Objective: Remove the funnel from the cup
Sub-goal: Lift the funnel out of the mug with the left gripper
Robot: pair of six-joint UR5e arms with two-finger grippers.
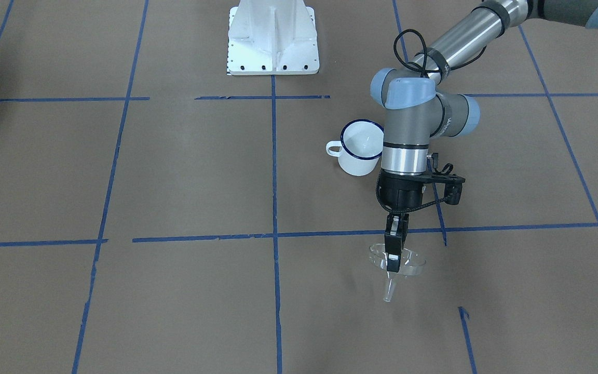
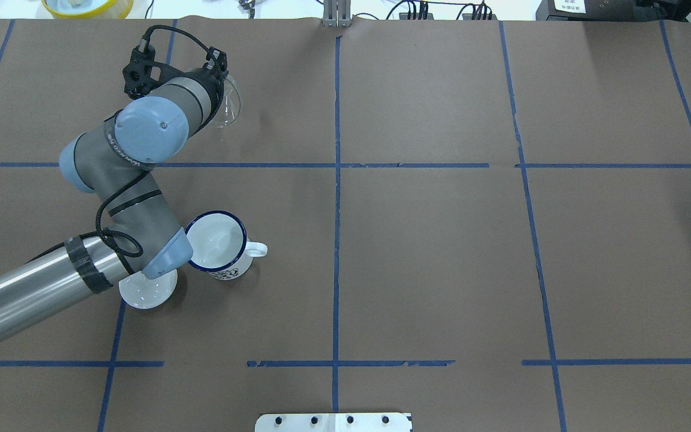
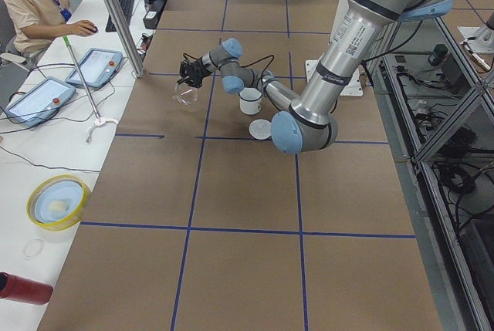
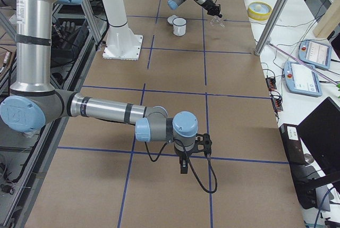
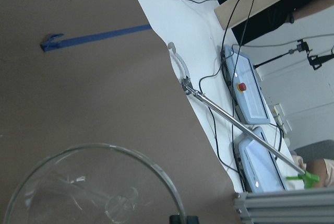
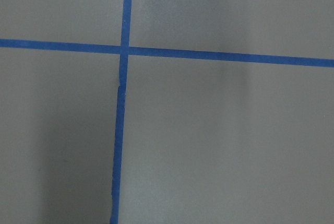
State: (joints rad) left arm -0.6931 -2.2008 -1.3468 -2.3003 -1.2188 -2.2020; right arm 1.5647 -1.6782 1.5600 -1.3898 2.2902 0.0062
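In the front-facing view the left pincer (image 1: 392, 262) sits right of centre in the lower half of the frame. It is drawn narrow on the rim of the funnel (image 1: 414, 261), which hangs spout-down, well apart from the cup (image 1: 361, 150). The spout hangs clear of the bench (image 1: 174, 182). The cup stands upright higher in the frame, beside the arm's wrist, with its handle toward frame left. In the overhead view a white lid (image 2: 144, 294) lies near the cup's lower left, partly under the arm. The right pincer (image 4: 183, 167) shows only in the right side view, low over the bench, and whether it is open or closed cannot be told.
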